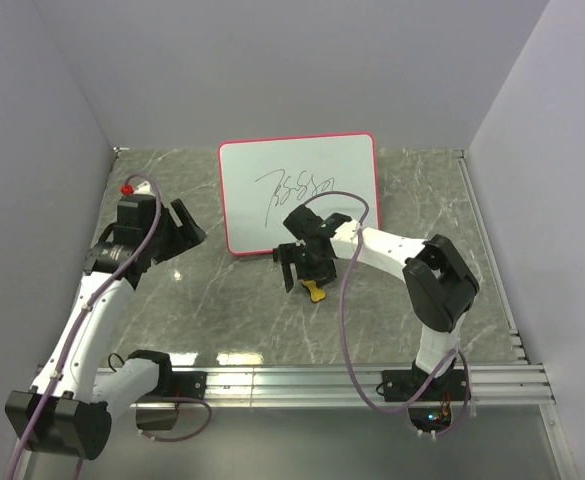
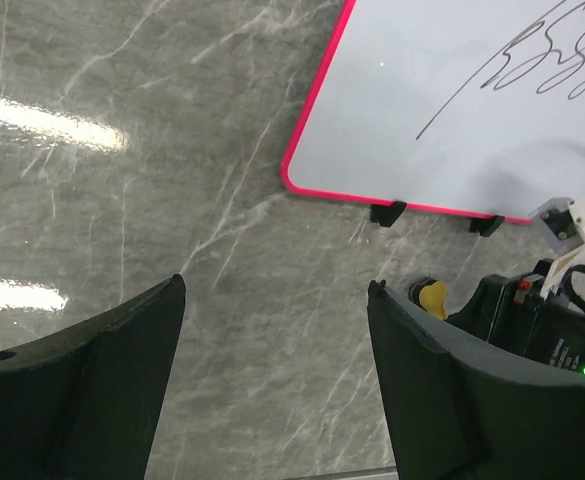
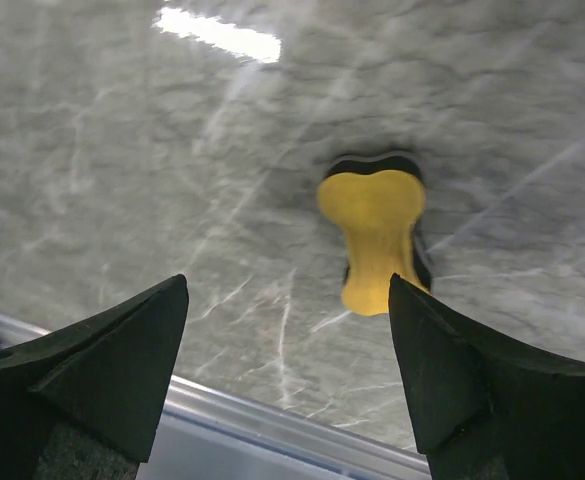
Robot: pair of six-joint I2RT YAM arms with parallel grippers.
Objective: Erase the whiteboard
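whiteboard (image 1: 299,190): white, red-pink rim, black scribble | eraser (image 3: 376,235): yellow | table (image 1: 222,310): grey marble veining

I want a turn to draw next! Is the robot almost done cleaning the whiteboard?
Not yet. Nothing looks wiped: the black scribble sits on the whiteboard. The right gripper hangs open over the yellow eraser, which lies on the table, not grabbed. The left gripper is open and empty. Still to do: grab the eraser, rub off the scribble.

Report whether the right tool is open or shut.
Open. On the right tool the fingers stand wide apart, holding nothing; the yellow eraser lies untouched.
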